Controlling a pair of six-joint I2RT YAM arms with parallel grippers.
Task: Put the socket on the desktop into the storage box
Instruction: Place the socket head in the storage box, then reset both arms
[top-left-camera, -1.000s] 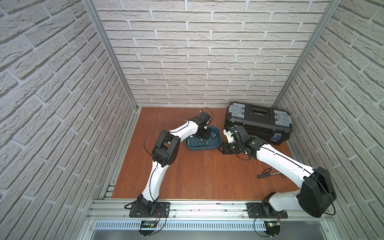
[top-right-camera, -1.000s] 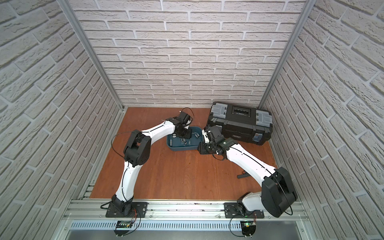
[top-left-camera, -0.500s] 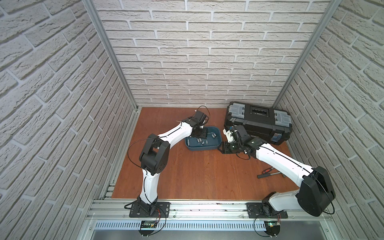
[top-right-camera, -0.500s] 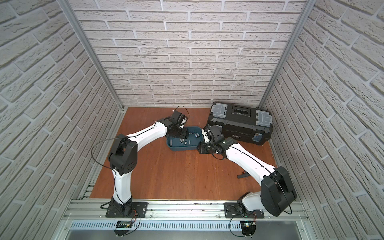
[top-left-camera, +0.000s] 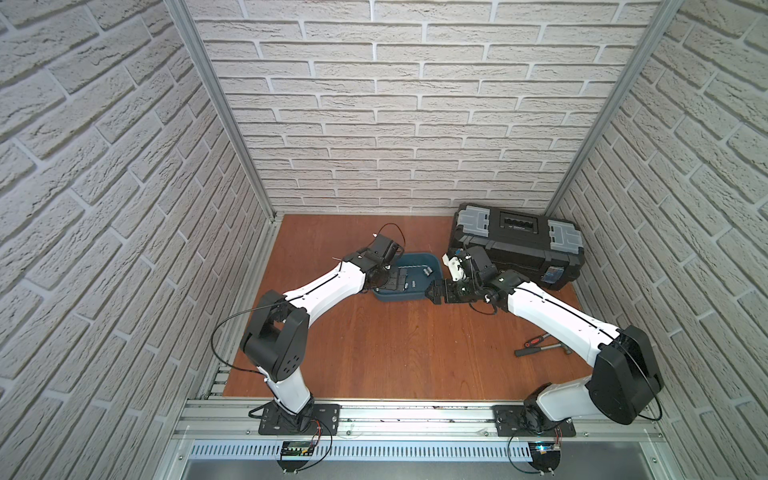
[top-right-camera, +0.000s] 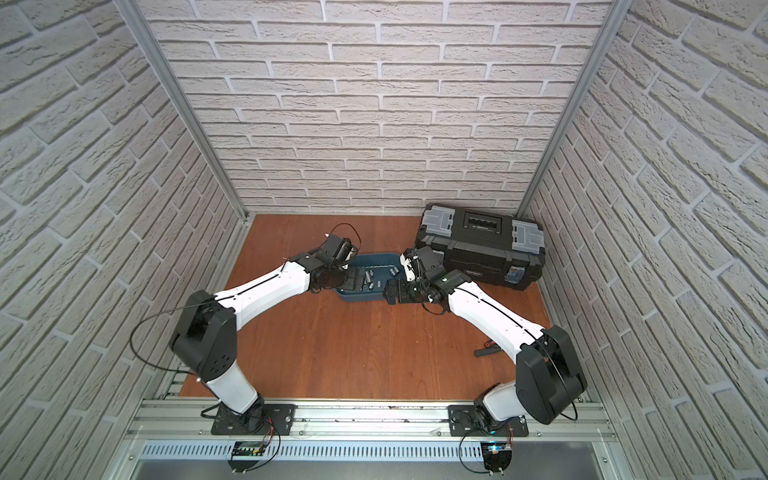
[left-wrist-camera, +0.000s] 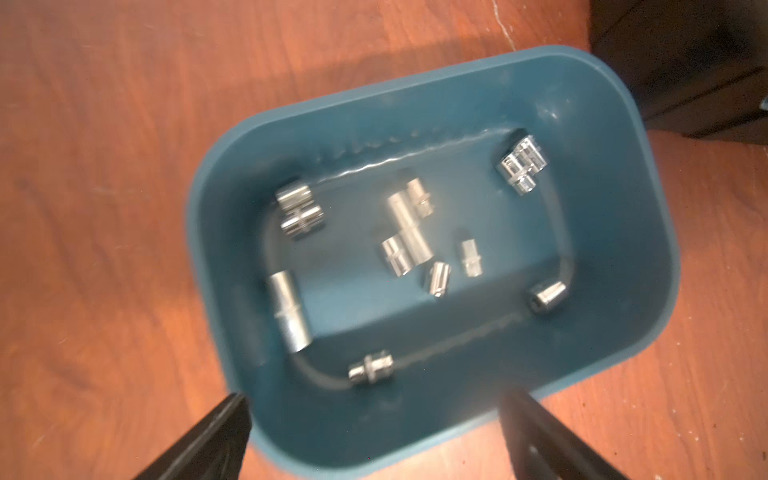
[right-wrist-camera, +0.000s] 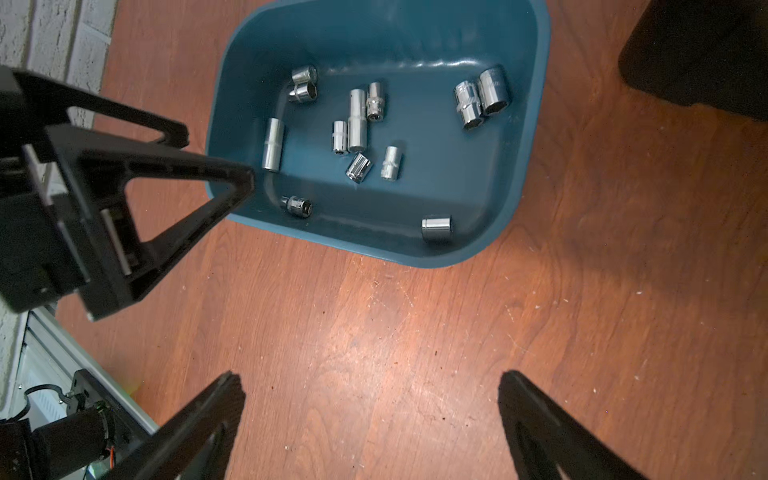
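The teal storage box (top-left-camera: 415, 256) (top-right-camera: 374, 254) sits on the reddish-brown desktop (top-left-camera: 395, 345) at mid-back. Several chrome sockets (right-wrist-camera: 357, 120) (left-wrist-camera: 409, 232) lie loose on its floor. I see no socket on the bare desktop. My left gripper (top-left-camera: 390, 282) (left-wrist-camera: 376, 401) hovers open and empty over the box's left end, its fingers straddling that short wall (left-wrist-camera: 436, 108). Its finger (right-wrist-camera: 199, 174) also shows in the right wrist view. My right gripper (top-left-camera: 434, 293) (right-wrist-camera: 370, 378) is open and empty above bare wood, just beside the box's right end (right-wrist-camera: 374, 41).
A black toolbox (top-left-camera: 515, 245) (top-right-camera: 482, 245) with grey latches stands behind my right gripper. Hand tools with a red-and-black handle (top-left-camera: 540, 347) lie on the wood at the right, partly under the right arm. An aluminium rail (top-left-camera: 415, 415) runs along the front; brick walls close in three sides.
Both grippers have opened wide. The left arm's elbow has swung out to the left and lower, and its gripper has drawn back toward the box's left end. The right gripper shifted slightly left.
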